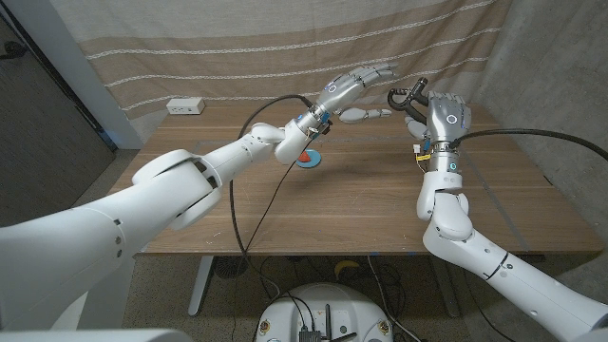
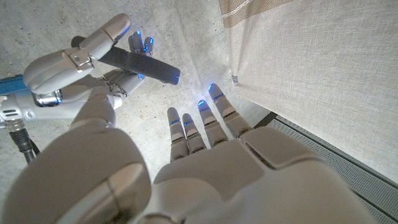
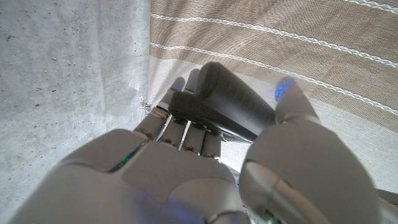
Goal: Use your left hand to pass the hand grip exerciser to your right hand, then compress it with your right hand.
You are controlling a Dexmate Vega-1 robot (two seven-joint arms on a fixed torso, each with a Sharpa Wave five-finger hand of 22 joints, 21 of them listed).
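Fingers of the right hand (image 1: 446, 116) wrap around the black hand grip exerciser (image 1: 407, 96) with two thick handles, holding it up high above the brown wooden table (image 1: 361, 199). Just beside it, the left hand (image 1: 356, 85) is spread wide and holds nothing.

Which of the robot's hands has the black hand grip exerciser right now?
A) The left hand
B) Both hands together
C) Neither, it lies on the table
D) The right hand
D. The right hand has its fingers wrapped around the black hand grip exerciser, raised above the table, while the left hand is open beside it with nothing in its fingers.
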